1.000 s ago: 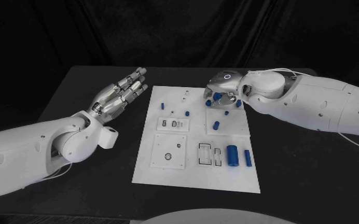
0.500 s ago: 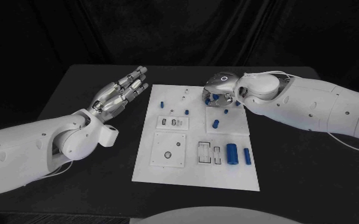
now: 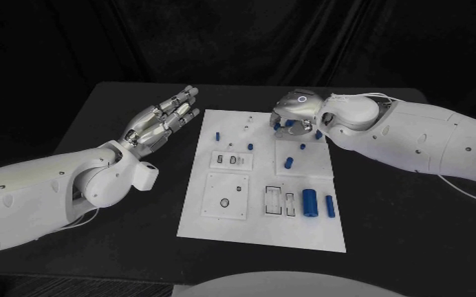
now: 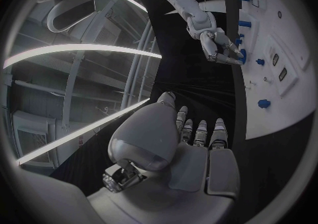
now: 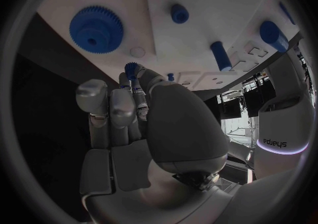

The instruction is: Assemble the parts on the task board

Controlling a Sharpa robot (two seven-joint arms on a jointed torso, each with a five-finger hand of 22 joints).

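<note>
The white task board (image 3: 258, 194) lies in the middle of the black table. My right hand (image 3: 296, 110) hovers over its far right corner, fingers curled downward. In the right wrist view the thumb and fingertips (image 5: 140, 82) pinch a small blue gear (image 5: 132, 68) just above the board, close to a large blue gear (image 5: 97, 28) at the board's edge. My left hand (image 3: 159, 121) floats open and flat over the table, left of the board, holding nothing. The left wrist view shows the right hand (image 4: 215, 43) from across the board (image 4: 281, 33).
Loose blue parts lie on the board: a thick cylinder (image 3: 309, 203) and a slim one (image 3: 329, 206) near the front right, a peg (image 3: 287, 163) mid-board, and small pegs (image 3: 250, 147) further left. Rectangular slots (image 3: 273, 201) sit beside the cylinders.
My right hand has shifted only slightly, at about the same height, with the small gear. The left hand has barely moved.
</note>
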